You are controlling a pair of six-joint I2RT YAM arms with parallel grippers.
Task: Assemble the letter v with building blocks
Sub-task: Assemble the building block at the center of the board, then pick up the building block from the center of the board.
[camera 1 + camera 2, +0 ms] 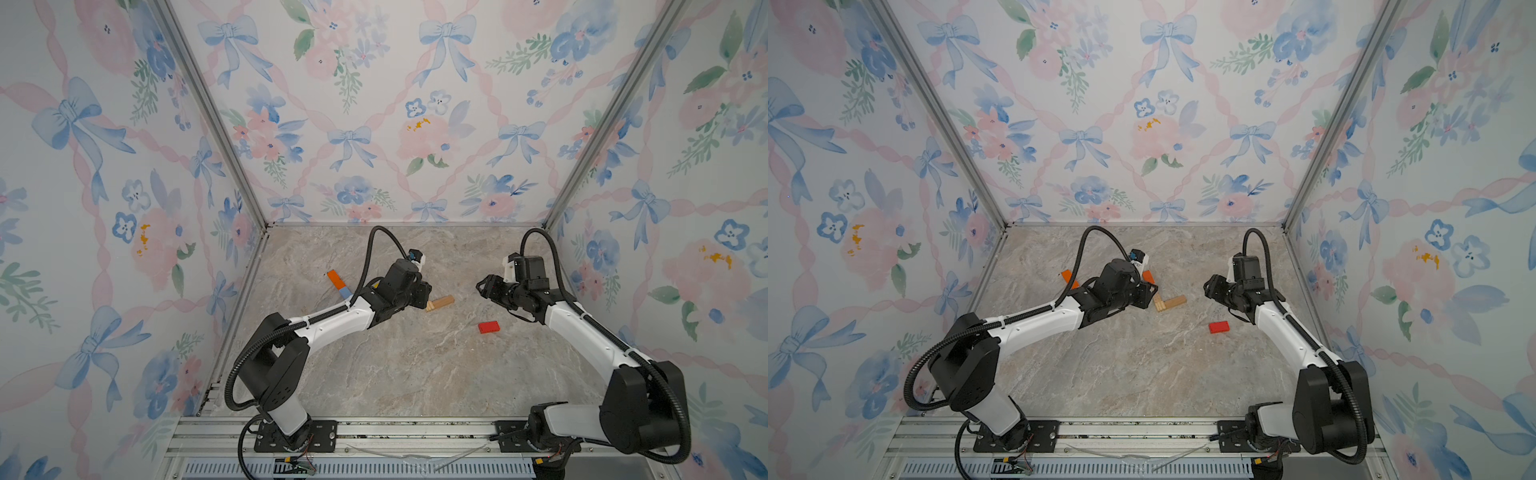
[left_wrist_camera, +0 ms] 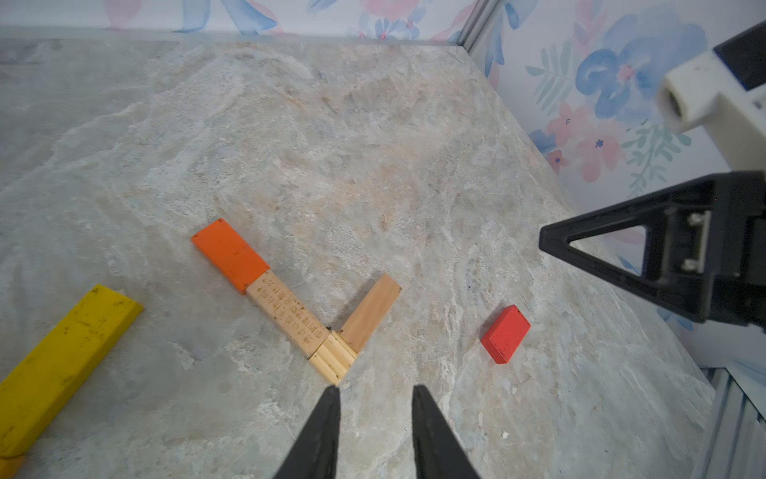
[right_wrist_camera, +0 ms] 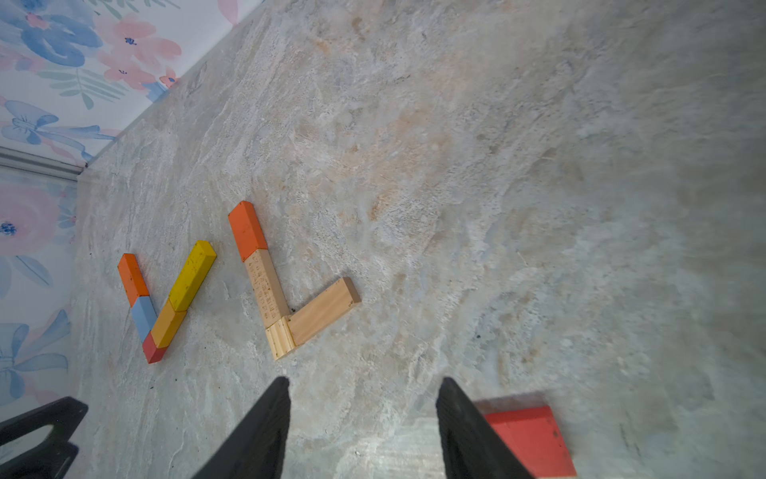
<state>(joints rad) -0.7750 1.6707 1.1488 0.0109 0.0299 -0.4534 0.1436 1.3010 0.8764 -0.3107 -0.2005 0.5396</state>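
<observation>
Desk (image 1: pixel 415 374): it was marbled and had floral walls on three sides.
Coloured V (image 3: pixel 163 331): five blocks lay flat, end to end, on the desk's left side.
Coloured V, one arm: an orange block (image 3: pixel 132 278) met a blue block (image 3: pixel 144 317).
Coloured V, tip: a short red piece (image 3: pixel 153 350) sat there.
Coloured V, other arm: an amber block (image 3: pixel 170 319) met a yellow block (image 3: pixel 192 275).
Coloured V, top views: the left arm hid most of it in both top views, and only orange, blue and a bit of yellow showed in the left one, and only orange in the right one.
Tan V (image 3: pixel 280 336): it lay flat mid-desk, beside the coloured V but apart from it.
Tan V, long arm: a second orange block (image 2: pixel 230 255) butted against an engraved block (image 2: pixel 286 317).
Tan V, tip: a short ridged block (image 2: pixel 333 356) touched the engraved block's end.
Tan V, short arm: one plain block (image 2: pixel 371 317) ran out from the ridged block.
Loose red block (image 1: pixel 488 327): it lay flat and alone on the desk's right side, apart from the tan V.
Loose red block, right wrist view: it sat just beside one finger and was partly hidden behind it.
Left fingers (image 2: pixel 323 427): they were released, with bare desk in the gap and nothing gripped.
Left fingers, tips: one tip looked just beside the ridged block's corner, but it was well above the block and not touching.
Right fingers (image 3: pixel 261 427): they were released and spread wide, holding nothing, and pointed toward the tan V from a distance.
</observation>
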